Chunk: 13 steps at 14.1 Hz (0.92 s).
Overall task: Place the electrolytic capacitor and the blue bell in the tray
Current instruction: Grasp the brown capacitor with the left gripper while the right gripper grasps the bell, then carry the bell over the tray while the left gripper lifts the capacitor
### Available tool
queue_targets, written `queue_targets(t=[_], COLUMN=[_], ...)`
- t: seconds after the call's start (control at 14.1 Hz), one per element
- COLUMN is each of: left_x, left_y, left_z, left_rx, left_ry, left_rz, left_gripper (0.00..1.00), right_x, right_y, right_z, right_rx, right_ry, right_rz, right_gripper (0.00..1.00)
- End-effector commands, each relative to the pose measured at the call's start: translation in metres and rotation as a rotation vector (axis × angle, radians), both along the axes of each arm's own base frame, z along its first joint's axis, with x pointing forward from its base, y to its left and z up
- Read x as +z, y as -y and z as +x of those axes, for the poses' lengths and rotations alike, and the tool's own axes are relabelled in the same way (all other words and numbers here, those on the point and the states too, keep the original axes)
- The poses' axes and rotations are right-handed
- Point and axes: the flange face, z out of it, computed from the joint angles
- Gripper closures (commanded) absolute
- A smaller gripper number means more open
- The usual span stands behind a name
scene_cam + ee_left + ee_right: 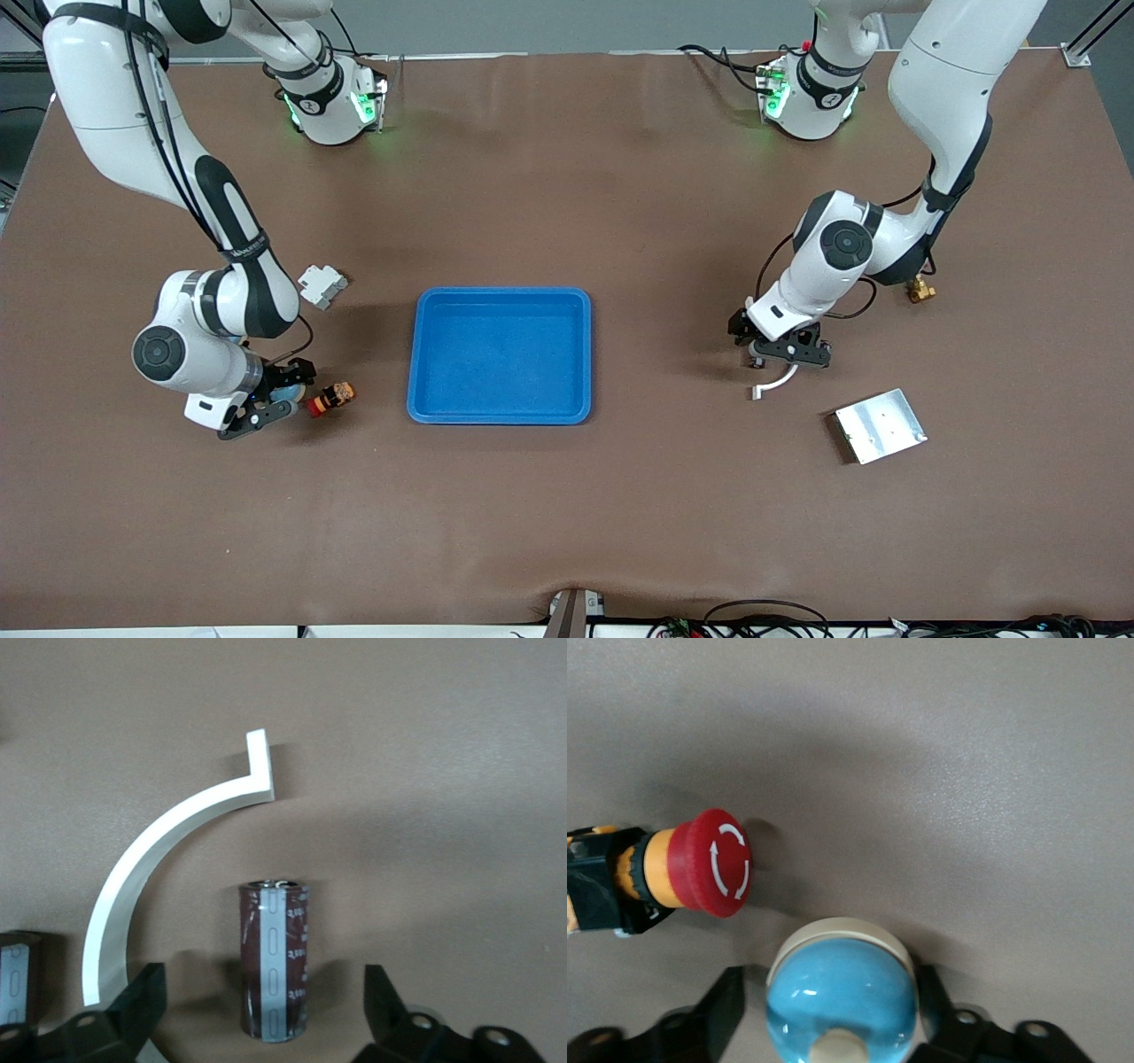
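Blue plastic, the tray [500, 412] lay bare at mid-surface. In the front view, the blue bell [842, 992] sat at its nine o'clock and the electrolytic capacitor [275, 961] at its three o'clock, under the left gripper [787, 356].

Both arms were bent low, wrists pointing down at the surface. The left gripper stood spread, one finger on each side of the lying capacitor, touching neither side. The right gripper [275, 403] straddled the bell, its fingers close but not visibly clamped.

A good grasp probably meant centring each thing before squeezing. On the capacitor, that meant closing across its round body clear of the white curved piece [151, 868]. On the bell, it meant gripping low at the base rim, since the glossy dome looked slippery, and avoiding the red push button [710, 862] just beside it.
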Motion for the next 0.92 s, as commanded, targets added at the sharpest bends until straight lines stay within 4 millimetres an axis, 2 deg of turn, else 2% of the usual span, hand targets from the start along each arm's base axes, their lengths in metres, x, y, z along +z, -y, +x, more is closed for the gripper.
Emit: queue_targets(t=[0.0,0.07,0.14,0.21,0.35,0.5,0.57,0.71,0.85], left_x=[0.0,0.0,-0.001,0.001,0.003,0.01,0.013,0.018,0.026], left_y=[-0.001,-0.001,-0.001,0.0,0.0,0.003,0.002,0.004,0.006], left_z=[0.003,0.003,0.003,0.003,0.004,0.008,0.01,0.015,0.024], left_rx=[0.026,0.026,0.026,0.027,0.053,0.091,0.122,0.279,0.505], left_ry=[0.017,0.017,0.016,0.019,0.022,0.033,0.038,0.038,0.038], left_rz=[-0.001,0.0,0.0,0.0,-0.004,-0.012,-0.016,-0.039,-0.079], left_gripper=[0.68,0.97,1.0,1.0,1.0,1.0,1.0,1.0,1.0], right_x=[0.0,0.003,0.009,0.027,0.067,0.094,0.101,0.109,0.109], right_y=[-0.002,-0.002,-0.001,0.001,-0.003,-0.014,-0.025,-0.076,-0.143], right_z=[0.003,0.003,0.003,0.006,0.02,0.025,0.025,0.019,0.008], right_rx=[0.019,0.019,0.015,0.008,0.001,0.008,0.013,-0.032,-0.142], right_ry=[0.001,0.002,-0.011,-0.031,-0.08,-0.131,-0.133,-0.13,-0.133], right_rz=[-0.006,-0.006,-0.005,-0.003,0.001,0.013,0.016,0.019,-0.01], right_gripper=[0.64,0.77,0.84,0.92,0.94,0.95,0.95,0.96,0.96])
